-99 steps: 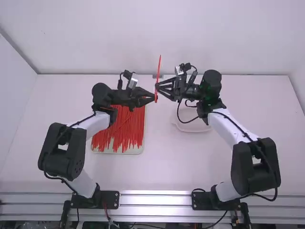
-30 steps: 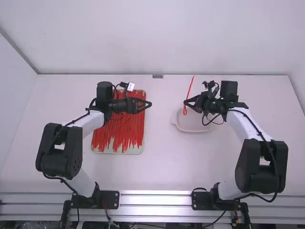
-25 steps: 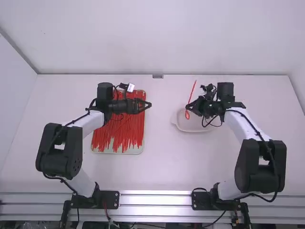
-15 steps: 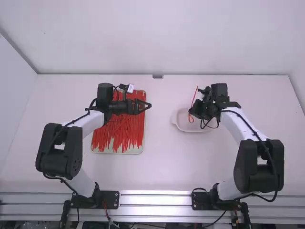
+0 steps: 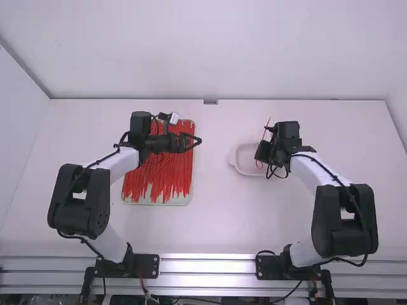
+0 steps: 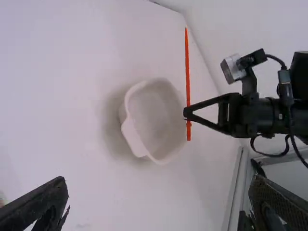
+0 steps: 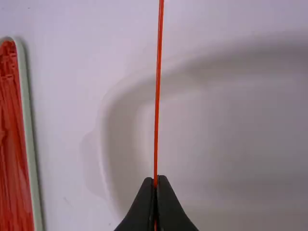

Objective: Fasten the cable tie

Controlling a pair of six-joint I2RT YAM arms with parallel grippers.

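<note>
A straight red cable tie [image 5: 268, 123] is pinched in my right gripper [image 5: 259, 159], which hangs over the white bowl [image 5: 241, 159] right of the middle. In the right wrist view the fingers [image 7: 163, 202] are shut on the tie [image 7: 158, 96], which runs away from them above the bowl [image 7: 216, 144]. My left gripper [image 5: 194, 142] stands open and holds nothing over the far end of the tray of red cable ties [image 5: 159, 178]. The left wrist view has the tie [image 6: 186, 72] held upright by the right gripper [image 6: 188, 113] beside the bowl [image 6: 154, 120].
The tray's pale rim [image 7: 28, 144] lies to the left of the bowl, with bare table between them. A back wall closes off the far side of the table.
The right gripper has carried the cable tie down and right, over the bowl, tilting downward. The left gripper, which met it at the middle 3.3 s ago, now rests over the tray.
</note>
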